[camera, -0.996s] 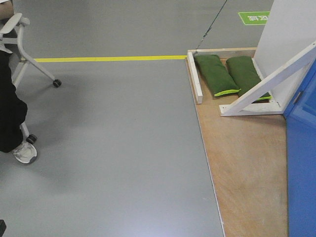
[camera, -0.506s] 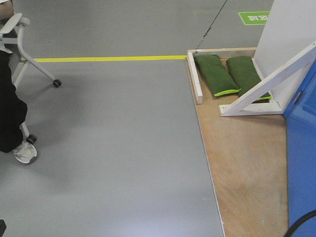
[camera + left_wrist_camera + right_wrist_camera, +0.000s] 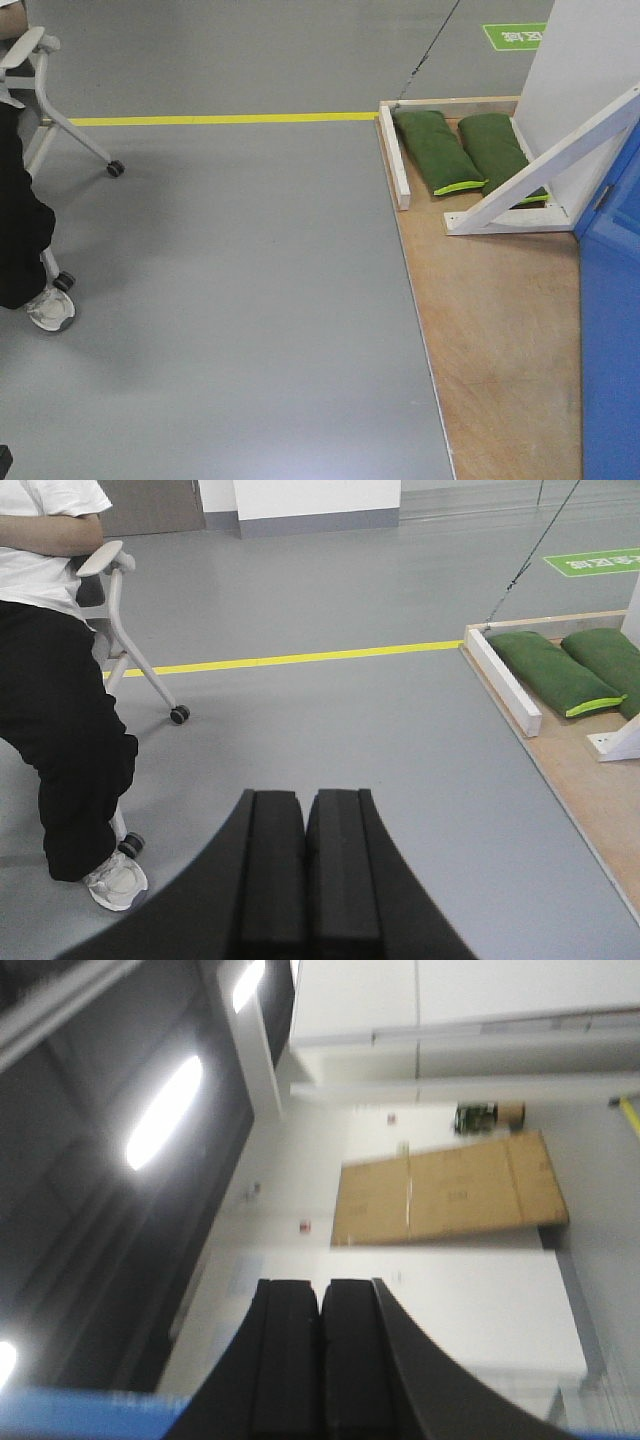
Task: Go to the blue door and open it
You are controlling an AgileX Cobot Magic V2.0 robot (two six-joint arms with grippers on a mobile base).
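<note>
Your blue door: far right edge of front view, standing on plywood base, just beside white brace. Handle not visible.
Your left gripper: pads pressed together, nothing between, aimed over grey floor.
Your right gripper: pads pressed together, empty, view tilted sideways.
Two green sandbags lie on base by brace.
Seated person at your left, well apart from door.
</note>
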